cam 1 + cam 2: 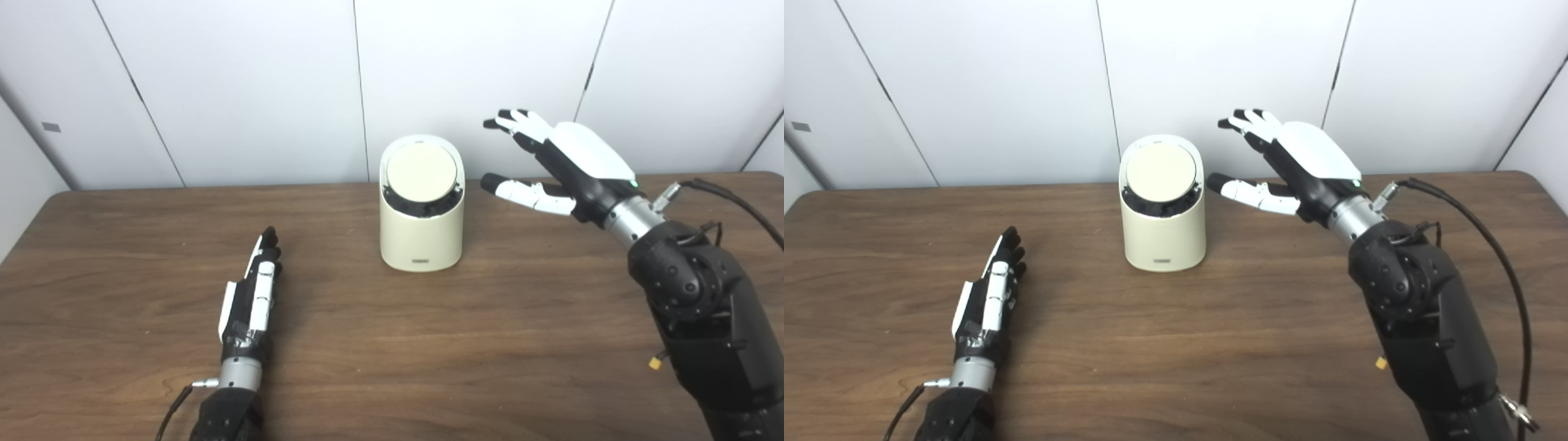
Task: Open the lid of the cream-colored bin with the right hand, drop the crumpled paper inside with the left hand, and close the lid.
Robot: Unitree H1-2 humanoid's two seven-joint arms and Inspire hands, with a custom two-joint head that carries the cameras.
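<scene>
Bright and even, with soft white light from above and a little from the front. No hard glare; only a mild pale sheen on the wooden table (465, 343) toward the lower middle of the frame. Short, soft shadow just right of the left hand (250, 300), and a thin dark edge under the cream-colored bin (421, 236). Wall panels (1213, 73) in the upper half nearly washed out, a bit grey at the far left. Sharp enough in the centre; slightly soft and noisy overall, with light compression smear on the wood grain. Faint bending of the table edge at the left and right borders. No motion blur on the right hand (1304, 165).
</scene>
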